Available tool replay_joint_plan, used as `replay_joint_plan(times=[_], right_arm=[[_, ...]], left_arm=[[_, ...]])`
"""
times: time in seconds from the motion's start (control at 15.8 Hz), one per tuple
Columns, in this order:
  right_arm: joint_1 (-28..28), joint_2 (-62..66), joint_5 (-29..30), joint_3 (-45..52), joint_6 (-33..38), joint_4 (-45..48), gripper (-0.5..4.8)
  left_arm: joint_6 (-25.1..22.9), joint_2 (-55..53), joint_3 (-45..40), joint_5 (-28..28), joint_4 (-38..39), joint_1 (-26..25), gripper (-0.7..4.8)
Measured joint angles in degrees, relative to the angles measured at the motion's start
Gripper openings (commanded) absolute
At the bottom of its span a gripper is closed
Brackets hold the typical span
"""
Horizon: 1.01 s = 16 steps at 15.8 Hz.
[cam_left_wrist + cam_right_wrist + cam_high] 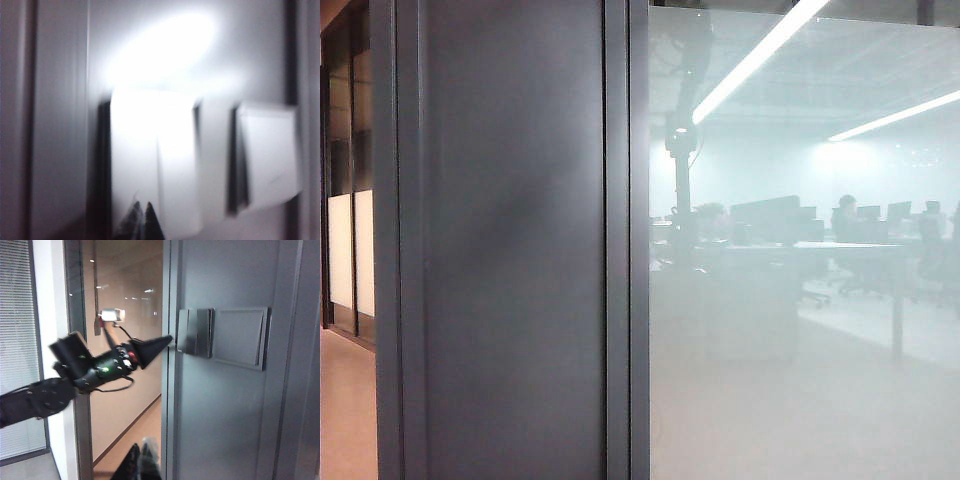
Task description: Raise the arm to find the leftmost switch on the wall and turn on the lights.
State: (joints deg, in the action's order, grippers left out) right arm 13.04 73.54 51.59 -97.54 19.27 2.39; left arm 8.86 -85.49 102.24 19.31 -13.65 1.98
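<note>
Exterior view: grey wall panel point(510, 240) fills the near left; beside it frosted glass point(800, 300), where the arm point(682, 150) shows as a hazy upright silhouette.

Left wrist view, blurred: left gripper point(141, 222), fingertips pressed together, at the leftmost switch point(134, 160) of a white row.

Right wrist view: right gripper point(137, 462), tips closed on nothing, low before the panel point(225, 405); the left arm's point(95, 367) pointed tip touches the switch plate's point(192, 332) near edge.
</note>
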Motion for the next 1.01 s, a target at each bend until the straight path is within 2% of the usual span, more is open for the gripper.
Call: replay_joint_plan(times=[0.57,0.76,0.89,1.01], right_arm=[[0.0,0.0,0.0,0.0,0.0,-0.3,-0.01],[0.0,0.0,0.0,0.0,0.0,-0.4,-0.01],[0.0,0.0,0.0,0.0,0.0,-0.3,-0.01],[0.0,0.0,0.0,0.0,0.0,-0.4,-0.01]], left_arm=[[0.0,-1.3,-0.1,2.0,1.7,0.1,-0.06],[0.5,3.1,-0.1,2.2,4.9,0.1,-0.06],[0.4,8.1,-0.1,2.2,10.2,0.1,-0.06],[-1.8,11.8,-0.1,2.2,15.5,0.1,-0.06]])
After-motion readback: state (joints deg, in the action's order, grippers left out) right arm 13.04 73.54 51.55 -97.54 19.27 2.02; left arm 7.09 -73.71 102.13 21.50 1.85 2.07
